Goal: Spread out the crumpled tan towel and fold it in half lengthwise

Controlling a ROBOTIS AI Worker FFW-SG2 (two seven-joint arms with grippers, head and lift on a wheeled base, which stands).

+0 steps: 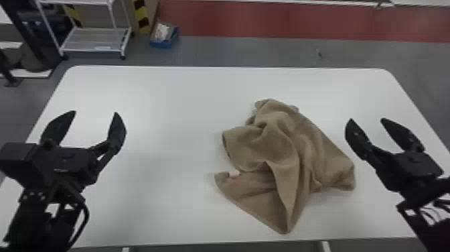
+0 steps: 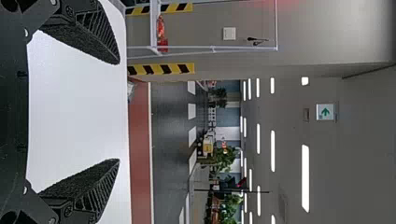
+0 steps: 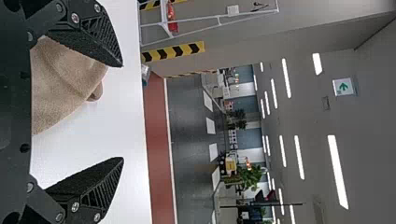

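Tan towel (image 1: 284, 140), crumpled, near right gripper (image 1: 367, 120)

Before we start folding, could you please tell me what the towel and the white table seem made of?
The towel looks like soft cloth, perhaps cotton or microfibre: its matt, slightly fuzzy surface drops into loose folds. The table top is smooth, even white with rounded corners, likely laminate or plastic; the look alone cannot settle which.
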